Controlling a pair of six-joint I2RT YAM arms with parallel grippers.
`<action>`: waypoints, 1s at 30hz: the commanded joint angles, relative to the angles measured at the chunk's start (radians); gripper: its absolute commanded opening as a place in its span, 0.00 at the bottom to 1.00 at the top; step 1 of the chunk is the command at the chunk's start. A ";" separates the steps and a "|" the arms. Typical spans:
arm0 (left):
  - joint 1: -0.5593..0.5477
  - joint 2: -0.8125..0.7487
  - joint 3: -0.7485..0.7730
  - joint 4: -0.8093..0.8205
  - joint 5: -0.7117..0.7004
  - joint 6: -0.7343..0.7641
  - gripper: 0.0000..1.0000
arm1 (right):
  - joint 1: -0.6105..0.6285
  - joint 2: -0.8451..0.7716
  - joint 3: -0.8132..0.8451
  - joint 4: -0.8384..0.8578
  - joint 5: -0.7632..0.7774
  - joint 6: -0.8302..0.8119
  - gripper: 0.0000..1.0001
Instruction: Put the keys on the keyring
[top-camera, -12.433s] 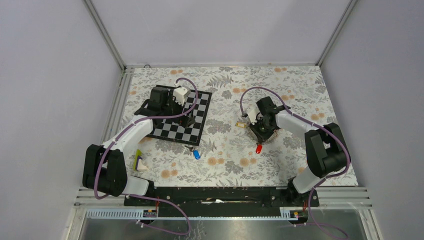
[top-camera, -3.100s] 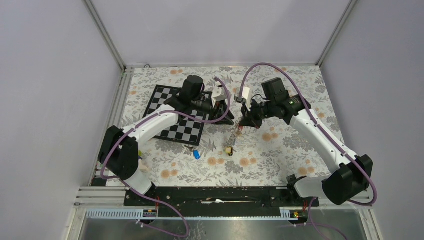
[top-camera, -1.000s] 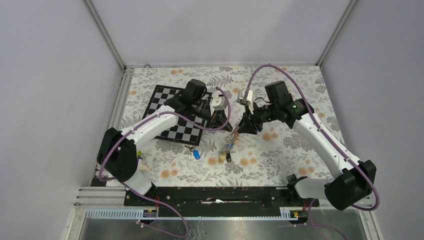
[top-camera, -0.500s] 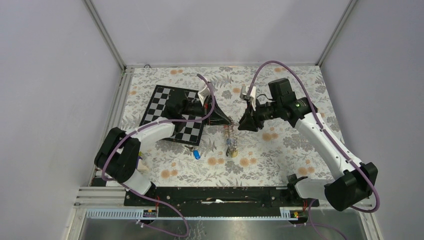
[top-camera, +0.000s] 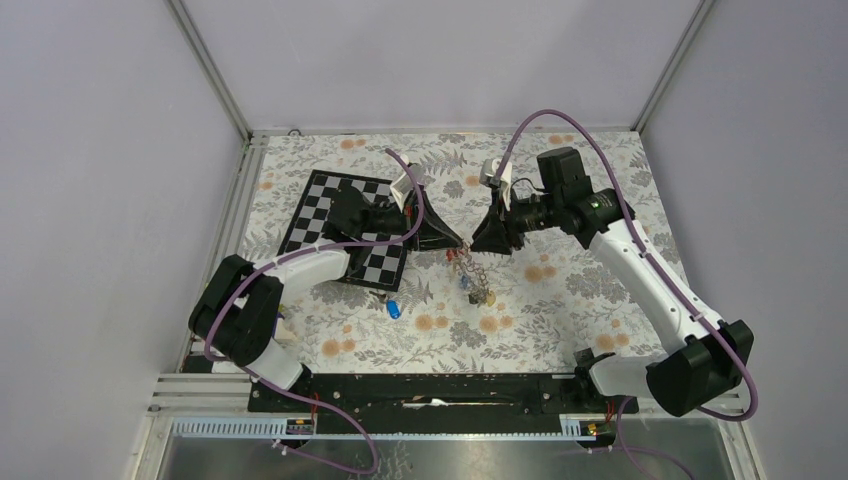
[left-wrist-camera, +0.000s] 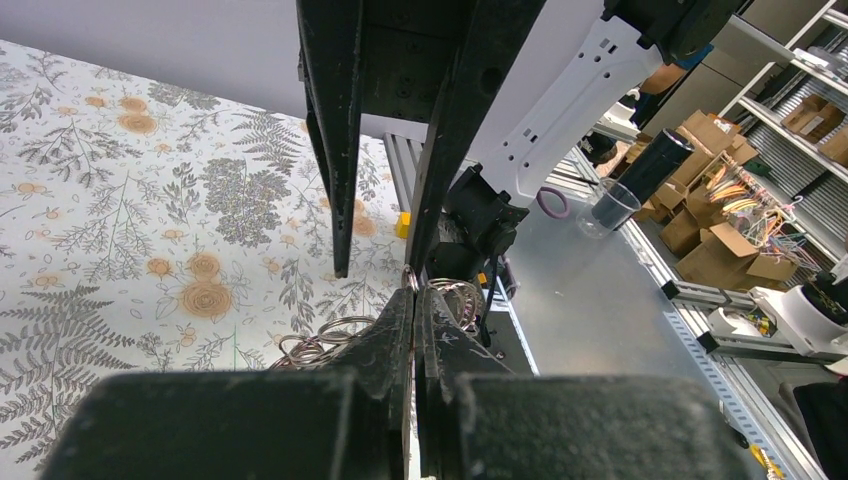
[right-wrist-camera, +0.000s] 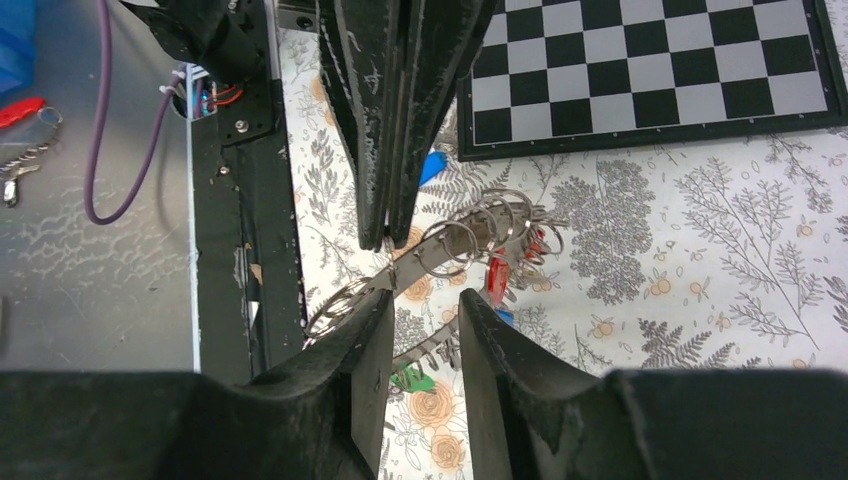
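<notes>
Above the middle of the bench (top-camera: 560, 310), the left tool (left-wrist-camera: 413, 292) is pinched tight on the keyring (right-wrist-camera: 470, 240), which dangles with keys (right-wrist-camera: 497, 275) already threaded. The right tool (right-wrist-camera: 425, 300), slightly parted, grips nothing. Threading seems underway; next, fetch the loose blue key (top-camera: 393, 308) at eight o'clock.

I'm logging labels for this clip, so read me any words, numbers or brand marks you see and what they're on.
No text can be read.
The chessboard shows only plain squares.
Any print on the cardboard boxes is too small to tell.
</notes>
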 joint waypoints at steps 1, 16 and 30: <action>-0.003 -0.034 -0.004 0.097 -0.038 -0.013 0.00 | -0.006 0.008 0.035 0.028 -0.059 0.025 0.37; -0.011 -0.023 0.000 0.068 -0.042 0.010 0.00 | -0.006 0.035 0.024 0.051 -0.098 0.034 0.28; -0.010 -0.019 0.008 0.002 -0.044 0.079 0.08 | -0.006 0.031 0.025 0.045 -0.080 0.006 0.00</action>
